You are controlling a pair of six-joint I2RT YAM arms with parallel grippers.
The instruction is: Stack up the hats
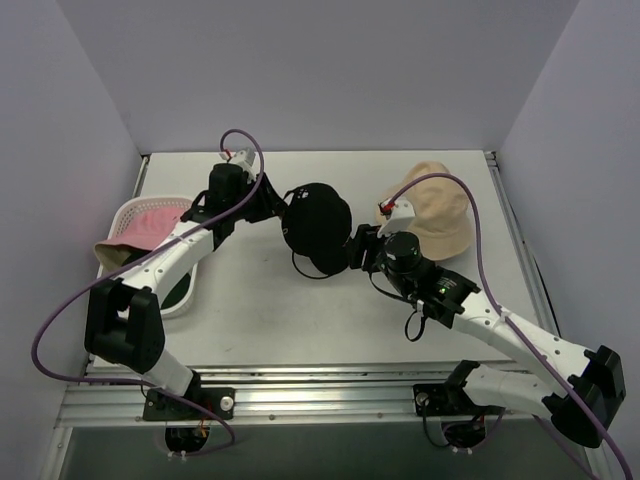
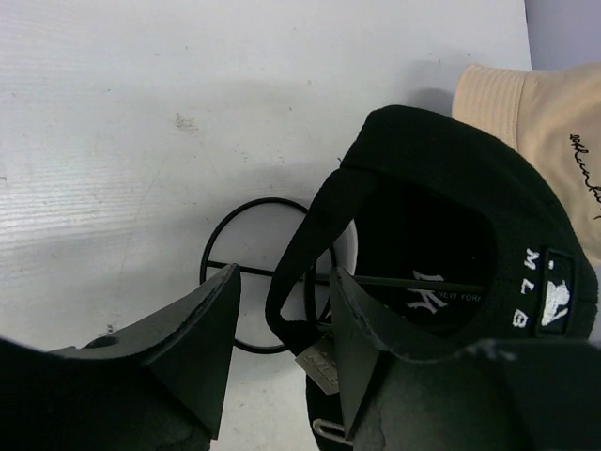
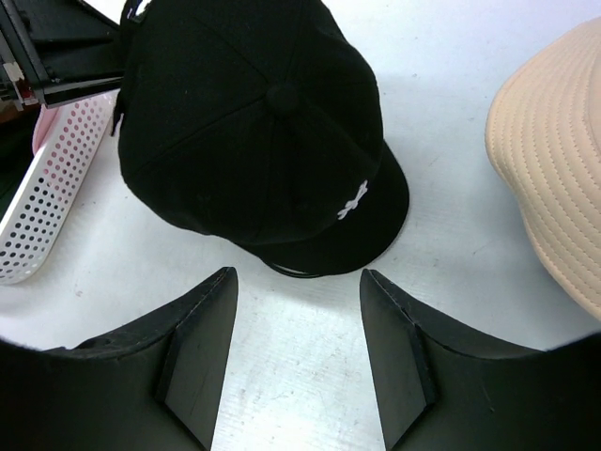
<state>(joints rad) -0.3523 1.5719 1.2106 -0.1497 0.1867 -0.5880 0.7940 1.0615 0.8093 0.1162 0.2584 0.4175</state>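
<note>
A black baseball cap (image 1: pixel 318 225) sits mid-table on a black wire frame (image 2: pixel 230 235), its brim toward my right arm. My left gripper (image 1: pixel 280 212) is at the cap's back. In the left wrist view that gripper (image 2: pixel 284 282) stands open, with the cap's (image 2: pixel 441 169) rear strap (image 2: pixel 305 254) hanging loose between the fingers. My right gripper (image 1: pixel 360 248) is open and holds nothing; in its wrist view the gripper (image 3: pixel 299 282) stops just short of the brim of the cap (image 3: pixel 254 122). A beige bucket hat (image 1: pixel 435 220) lies to the right. A pink hat (image 1: pixel 155 220) rests in the basket.
A white perforated basket (image 1: pixel 128 215) stands at the left edge under my left arm, also seen in the right wrist view as the basket (image 3: pixel 38 207). The beige hat (image 3: pixel 554 169) lies close to the right of the cap. Walls close in the table on three sides.
</note>
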